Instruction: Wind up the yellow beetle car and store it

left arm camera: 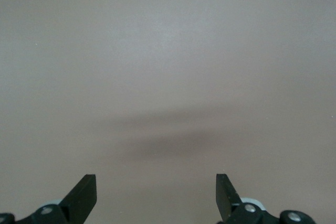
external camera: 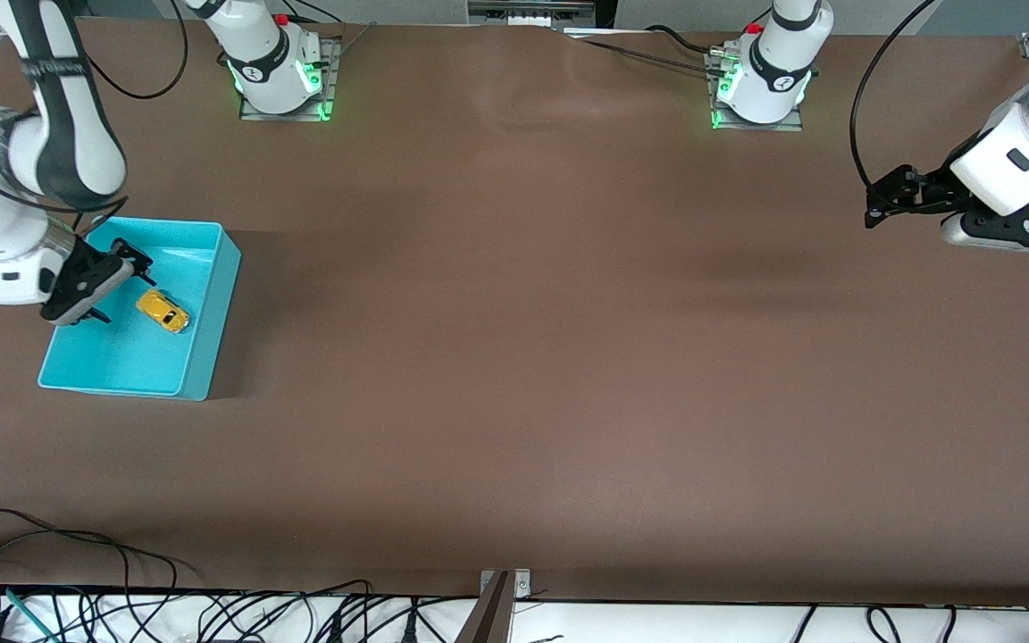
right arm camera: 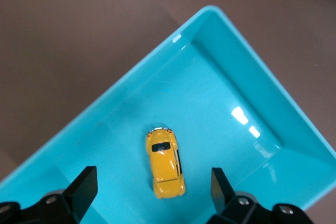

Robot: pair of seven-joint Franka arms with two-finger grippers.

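A brown table (external camera: 514, 357) fills the front view, its cover plain and matte with a few soft shadows across the middle. Along the edge nearest the front camera runs a white strip with a tangle of black cables (external camera: 211, 616) and a small metal bracket (external camera: 504, 585) at the centre. The two arm bases (external camera: 278, 67) stand bolted on plates at the farthest edge, with green lights glowing at their feet. A turquoise bin (external camera: 211, 344) sits toward the right arm's end of the table, and the car (external camera: 163, 311) lies on the bin's floor on its wheels, near the middle, apart from the walls. The right wrist view shows its rounded yellow body and dark window from above, with the bin's floor bare around it. The right arm bends down from its end of the table, and the right gripper (external camera: 112, 286) hangs just over the bin beside the car, its fingers (right arm camera: 84, 184) spread wide with the car below and between them, untouched. The left arm waits at its own end, its forearm level, and the left gripper (external camera: 890, 201) is held above bare table, its fingers (left arm camera: 84, 192) wide apart and holding nothing.
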